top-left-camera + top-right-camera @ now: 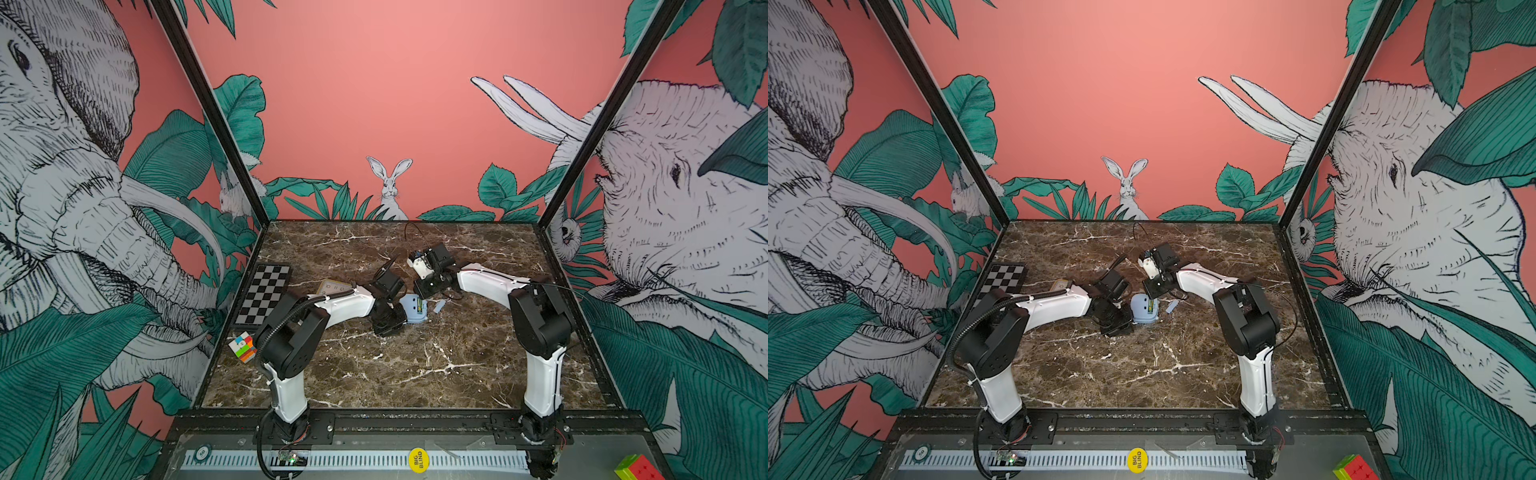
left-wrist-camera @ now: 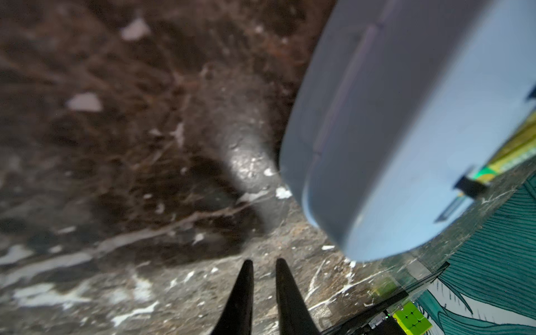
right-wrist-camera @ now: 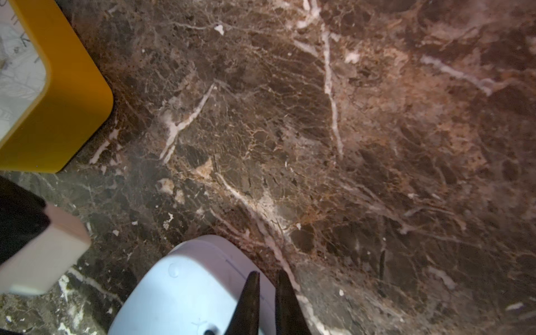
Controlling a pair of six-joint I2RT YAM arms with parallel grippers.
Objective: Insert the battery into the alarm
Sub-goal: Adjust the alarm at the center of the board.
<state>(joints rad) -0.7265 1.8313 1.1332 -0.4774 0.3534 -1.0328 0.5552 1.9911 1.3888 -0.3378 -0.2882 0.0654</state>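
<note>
Alarm (image 1: 411, 311), pale blue, lies back-up on the marble table (image 1: 415, 365) in both top views, just toward 12 o'clock from the table's centre. The yellow-green battery (image 1: 420, 308) lies in the open recess of its back; whether it is fully seated cannot be told. A small pale blue cover piece (image 1: 439, 306) lies on the marble at 3 o'clock of the alarm, near but apart. The left gripper (image 1: 391, 331) is low at 8 o'clock of the alarm, just beside it. The right gripper (image 1: 419, 296) hangs at 12 o'clock, over the alarm's far edge. A yellow clock (image 1: 332, 286) sits at 10 o'clock, partly behind the left arm, and a chessboard (image 1: 264, 295) lies at the table's 9 o'clock edge. Jaw gaps are too small to judge from here. Left wrist view: the left gripper (image 2: 263, 265) has its tips close together with a slim gap, marble showing between them and nothing held. The alarm (image 2: 406, 116) is just beside the tips and untouched by them, with the battery (image 2: 510, 156) visible in its back. Right wrist view: the right gripper (image 3: 266, 277) is likewise nearly closed and empty, its tips above the alarm (image 3: 188, 290); contact cannot be told. The yellow clock (image 3: 66, 101) lies well apart.
</note>
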